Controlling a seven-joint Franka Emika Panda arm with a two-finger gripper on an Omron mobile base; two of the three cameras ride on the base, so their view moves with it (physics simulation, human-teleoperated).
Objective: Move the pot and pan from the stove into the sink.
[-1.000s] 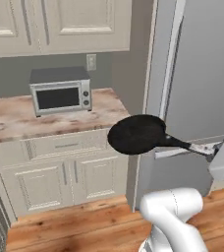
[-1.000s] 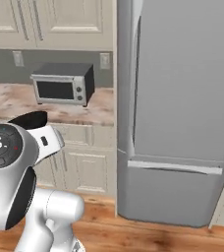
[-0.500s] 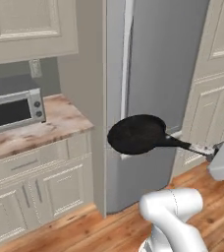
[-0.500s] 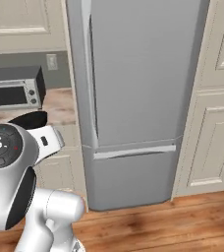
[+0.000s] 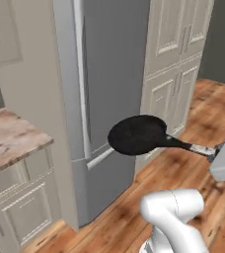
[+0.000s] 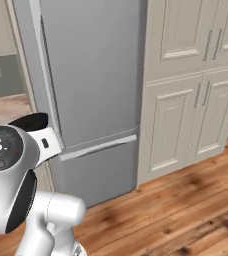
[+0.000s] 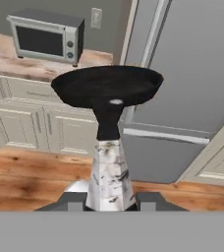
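From the left base view, the pan [image 5: 136,134] hangs in the air in front of the grey fridge [image 5: 104,89], well above the wood floor [image 5: 203,128]. It is round, black and shallow, with one long thin handle that ends in a pale tip at the robot's hand. It looks stiff and fairly heavy — held by the far end of the handle, it may want to tip down, so a firm hold matters.

From the right base view, a black edge of the pan peeks out behind the arm, next to the fridge and the cream cupboards [image 6: 191,85].

From the hand view, the gripper [image 7: 110,199] is closed tight on the pale handle tip — the pan sits level. A toaster oven [image 7: 45,37] stands on the counter [image 7: 15,61] behind.
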